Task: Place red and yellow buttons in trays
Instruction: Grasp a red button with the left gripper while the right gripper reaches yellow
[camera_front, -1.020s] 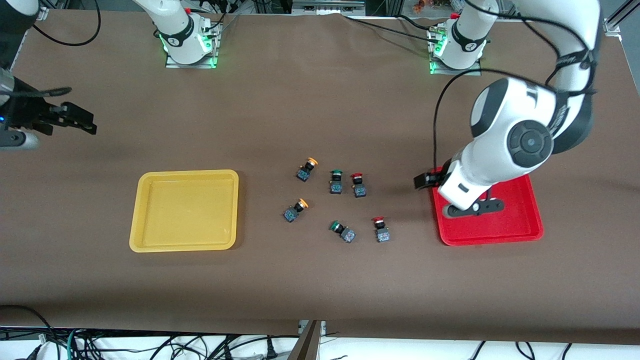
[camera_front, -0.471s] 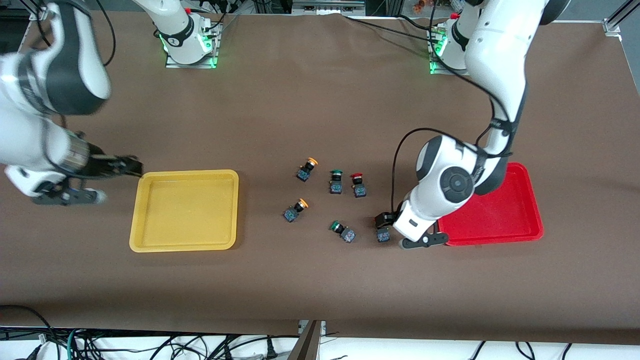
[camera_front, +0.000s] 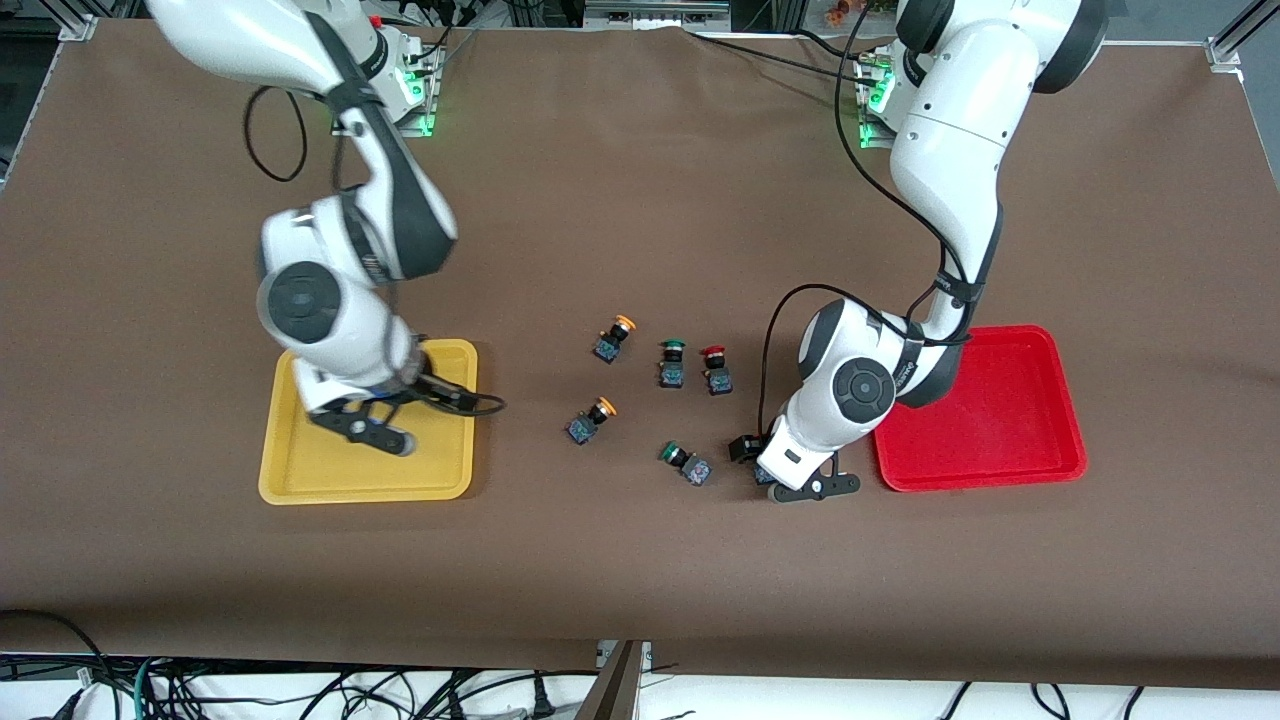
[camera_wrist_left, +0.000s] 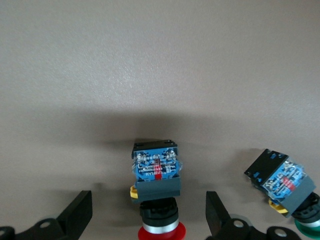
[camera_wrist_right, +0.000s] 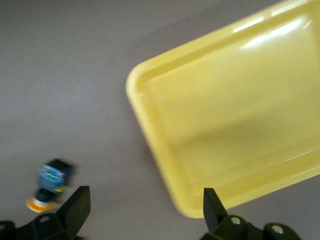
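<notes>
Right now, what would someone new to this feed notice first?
Two bright trays frame a loose cluster of buttons mid-table: the yellow tray toward the right arm's end, the red tray toward the left arm's, neither holding a button. The left gripper is open, straddling a red button at the cluster's near edge, a green button beside it. The right gripper is open over the yellow tray's corner.
</notes>
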